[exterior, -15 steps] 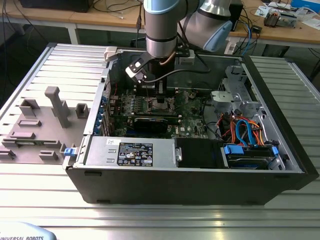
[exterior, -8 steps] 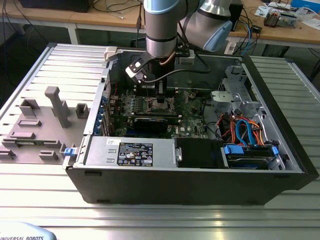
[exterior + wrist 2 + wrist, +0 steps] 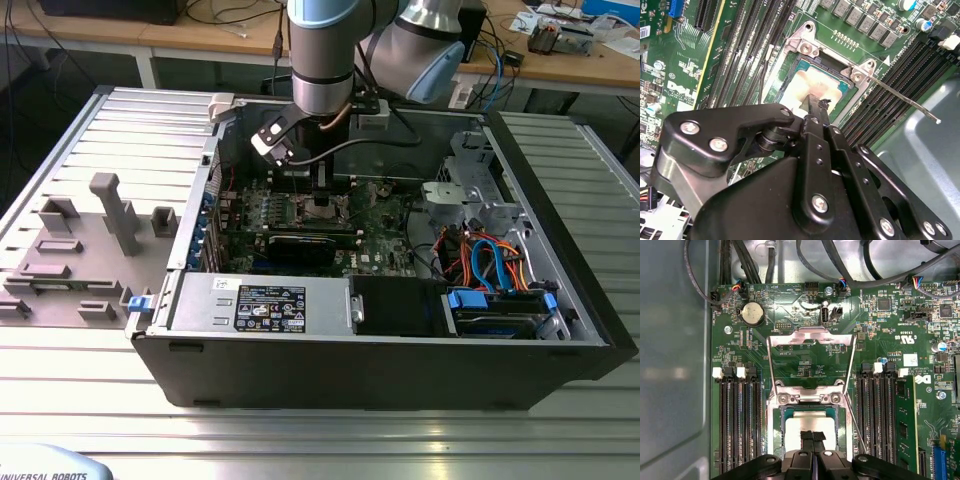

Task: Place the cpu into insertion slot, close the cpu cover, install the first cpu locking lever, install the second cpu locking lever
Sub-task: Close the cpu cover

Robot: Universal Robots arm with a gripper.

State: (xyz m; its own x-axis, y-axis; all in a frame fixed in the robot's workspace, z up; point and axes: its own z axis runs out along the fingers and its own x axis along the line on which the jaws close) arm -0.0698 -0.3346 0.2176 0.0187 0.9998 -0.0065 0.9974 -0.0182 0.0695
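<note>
In the exterior view, my gripper (image 3: 322, 188) hangs inside the open computer case, right over the insertion slot (image 3: 326, 208). The cpu (image 3: 800, 421) lies flat in the insertion slot (image 3: 774, 426), its pale metal top (image 3: 812, 82) showing. In both wrist views my black fingertips (image 3: 813, 436) are shut together, with nothing between them, over the middle of the chip; whether they touch it I cannot tell. The cpu cover (image 3: 810, 337), a thin silver frame, stands swung open away from the slot. Two thin locking levers stick out unlatched, one on each side of the slot.
Long black memory slots (image 3: 737, 420) run along both sides of the socket. A memory module stands in front of it in the exterior view, and a metal power supply box (image 3: 260, 300) nearer still. Coloured cables (image 3: 485, 260) fill the case on the exterior view's right.
</note>
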